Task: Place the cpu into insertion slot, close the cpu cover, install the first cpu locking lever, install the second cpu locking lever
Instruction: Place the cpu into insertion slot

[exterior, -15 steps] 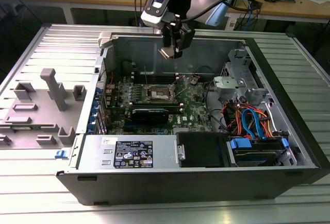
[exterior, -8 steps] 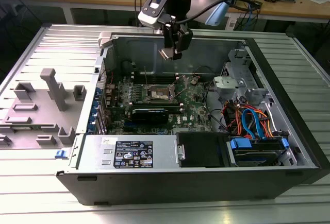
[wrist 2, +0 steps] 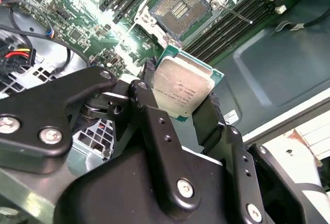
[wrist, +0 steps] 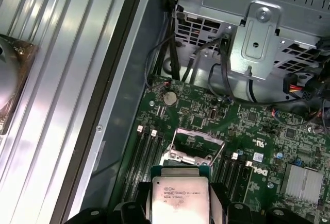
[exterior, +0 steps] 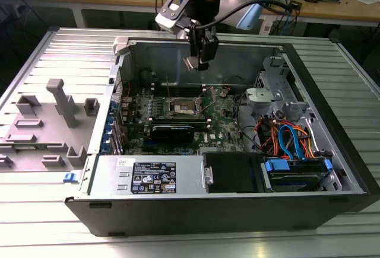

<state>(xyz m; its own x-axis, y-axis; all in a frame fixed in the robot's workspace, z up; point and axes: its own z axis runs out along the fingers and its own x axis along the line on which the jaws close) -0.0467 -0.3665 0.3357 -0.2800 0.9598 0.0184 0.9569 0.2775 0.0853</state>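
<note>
Pinching cpu (wrist 2: 183, 90), fingers (wrist 2: 206, 118) covering side edges

Silver-topped, green-edged cpu (wrist 2: 183, 87) sits clamped between the fingers (wrist 2: 207, 121); the insertion slot (wrist 2: 180, 7) lies uncovered beyond them, well apart.

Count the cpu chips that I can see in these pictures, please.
1. The cpu is gripped by the end effector, above the green board; the insertion slot is empty. Others could lie hidden under other parts.
</note>
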